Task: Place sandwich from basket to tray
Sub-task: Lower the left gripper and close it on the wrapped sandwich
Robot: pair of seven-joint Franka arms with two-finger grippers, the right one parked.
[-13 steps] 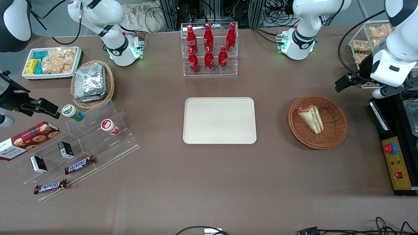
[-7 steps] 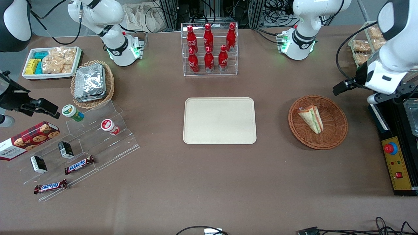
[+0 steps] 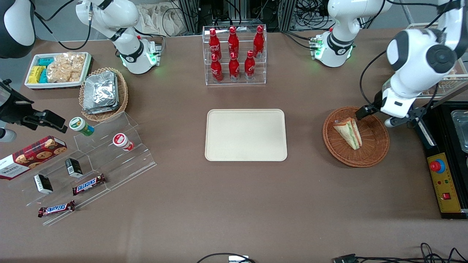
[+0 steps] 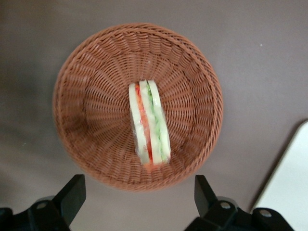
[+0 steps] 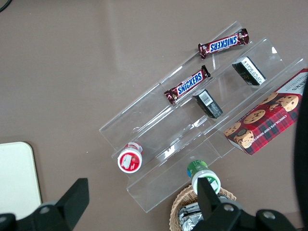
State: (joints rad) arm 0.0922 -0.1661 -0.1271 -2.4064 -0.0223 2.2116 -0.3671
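Sandwich (image 4: 149, 123): triangular wedge in clear wrap, standing on edge in the basket (image 4: 91, 72), below and to one side of the end effector and clear of it; cut face up, showing pale bread with green and orange-red filling.
End effector (image 4: 138, 197): hovers above the basket rim, nothing held; the two fingers (image 4: 72, 195) stand wide apart, one either side of the basket's edge in the left wrist view. In the front view the end effector (image 3: 373, 117) sits over the basket (image 3: 376, 153) rim on the side away from the front camera.
Tray (image 3: 245, 134): cream, flat, bare, on the bench (image 3: 234, 204) well apart from the end effector, sideways toward the parked arm's end; one corner of the tray (image 4: 288, 192) shows in the left wrist view.
Step in hand (judgement): approach; grasp not yet made.
Handling (judgement): light and soft; bread will crush and filling will shift under a hard squeeze; the wrap is likely slick.
Grip point (judgement): across the two bread faces near the wedge's thick middle, fingers aligned along its length, closing gently.
Risk (judgement): fingertip catching the wicker wall on descent, or the wedge tipping over.
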